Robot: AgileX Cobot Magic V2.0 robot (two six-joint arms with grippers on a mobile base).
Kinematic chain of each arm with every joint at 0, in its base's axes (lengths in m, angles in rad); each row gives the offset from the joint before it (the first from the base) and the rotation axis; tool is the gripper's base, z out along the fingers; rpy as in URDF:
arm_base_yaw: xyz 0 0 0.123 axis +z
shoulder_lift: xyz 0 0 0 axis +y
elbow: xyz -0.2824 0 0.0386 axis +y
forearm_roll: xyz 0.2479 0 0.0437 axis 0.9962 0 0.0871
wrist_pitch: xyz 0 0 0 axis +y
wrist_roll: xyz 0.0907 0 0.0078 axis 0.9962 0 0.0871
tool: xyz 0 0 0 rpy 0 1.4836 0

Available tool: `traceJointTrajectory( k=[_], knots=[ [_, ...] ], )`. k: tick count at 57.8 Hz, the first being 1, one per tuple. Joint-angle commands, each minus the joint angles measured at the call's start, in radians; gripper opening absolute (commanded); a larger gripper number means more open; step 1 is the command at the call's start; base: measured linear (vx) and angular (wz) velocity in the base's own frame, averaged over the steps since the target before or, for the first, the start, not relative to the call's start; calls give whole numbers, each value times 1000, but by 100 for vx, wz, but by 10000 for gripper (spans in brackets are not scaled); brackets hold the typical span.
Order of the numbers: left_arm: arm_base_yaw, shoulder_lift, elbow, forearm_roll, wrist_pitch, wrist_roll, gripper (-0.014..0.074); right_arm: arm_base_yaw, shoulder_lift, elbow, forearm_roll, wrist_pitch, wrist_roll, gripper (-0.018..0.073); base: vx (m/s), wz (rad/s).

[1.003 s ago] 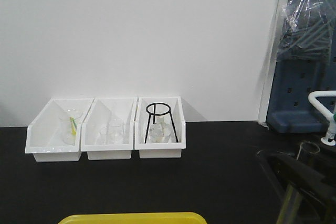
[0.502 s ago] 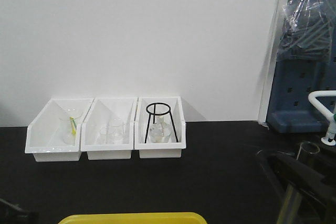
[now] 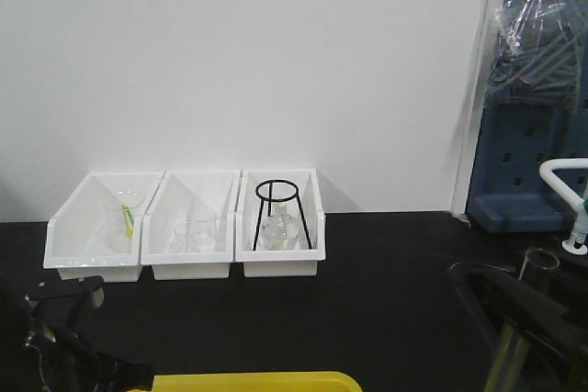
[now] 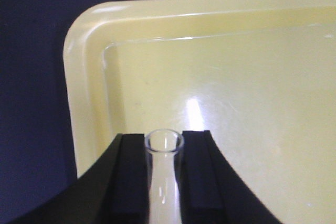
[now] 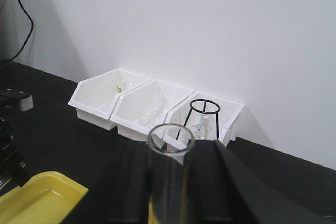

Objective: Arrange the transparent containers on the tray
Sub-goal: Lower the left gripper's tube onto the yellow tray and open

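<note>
The left wrist view looks down on the yellow tray (image 4: 252,77), near its rounded corner. My left gripper (image 4: 164,140) is shut on a clear test tube (image 4: 164,192), open rim pointing forward, just above the tray floor. My right gripper (image 5: 170,153) is shut on a second test tube (image 5: 168,182), rim up, over the black table right of the tray (image 5: 37,195). In the front view the tray (image 3: 248,380) shows only its far rim. There the left arm (image 3: 64,337) is beside its left end, and the right gripper's tube (image 3: 537,262) is at the far right.
Three white bins (image 3: 188,227) stand in a row against the back wall, holding beakers, a flask and a black wire tripod (image 3: 277,213). A blue rack (image 3: 533,162) and a white stand (image 3: 570,208) are at the right. A black cable (image 5: 21,14) hangs at the left.
The left arm has come up into the front view at the lower left, beside the tray. The right gripper and its tube have stayed put.
</note>
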Motion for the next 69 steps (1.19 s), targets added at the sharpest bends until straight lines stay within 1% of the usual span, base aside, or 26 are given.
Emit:
traceJointTrajectory(
  k=[1, 21, 31, 44, 58, 64, 69],
  knots=[
    [-4, 0, -33, -22, -51, 4, -2, -1, -1, -31, -9, -60, -5, -11, 0, 0],
    [-4, 90, -33, -22, -82, 3, 6, -1, -1, -31, -9, -46, -5, -11, 0, 0],
    [-4, 122, -33, -22, -101, 1, 39, -1, -1, -31, -9, -46, -5, -11, 0, 0],
    [-4, 160, -32, -22, -118, 1, 147, -1, -1, -31, -9, -46, -5, -11, 0, 0],
    [-4, 192, -32, -22, -108, -5, 302, -1, -1, -31, -9, -46, -5, -11, 0, 0],
    [-4, 192, -32, -22, -123, -5, 339, -1, -1, -31, -9, -46, -5, -11, 0, 0],
    [-4, 192, -32, -22, -130, -6, 346, -1, -1, -31, -9, -46, -5, -11, 0, 0]
  ],
)
